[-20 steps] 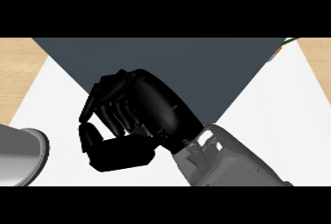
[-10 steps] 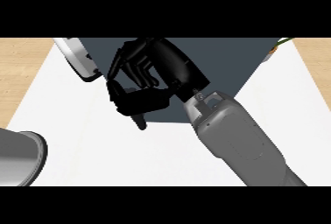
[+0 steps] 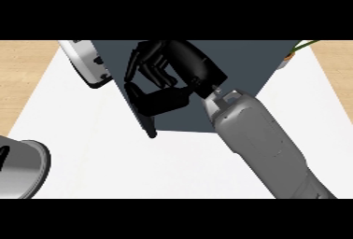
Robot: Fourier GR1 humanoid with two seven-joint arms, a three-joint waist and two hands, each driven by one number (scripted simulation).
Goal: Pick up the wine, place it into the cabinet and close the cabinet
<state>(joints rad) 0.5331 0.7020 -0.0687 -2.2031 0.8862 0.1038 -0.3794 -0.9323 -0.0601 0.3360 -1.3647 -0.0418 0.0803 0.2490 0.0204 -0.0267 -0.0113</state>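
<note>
Right hand (image 3: pixel 169 70) is held in front of the door (image 3: pixel 144 122), fingers loosely curled, before the dark cabinet (image 3: pixel 248 65). The door looks all but shut. The wine does not show, so I cannot tell where it is. The left forearm (image 3: pixel 21 170) is at the lower left of the white surface (image 3: pixel 138 163).

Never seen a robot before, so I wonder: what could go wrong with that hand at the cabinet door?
The right hand is curled in front of the door, so it might knock against the door as it moves. The wine does not show, so it may block the door.
</note>
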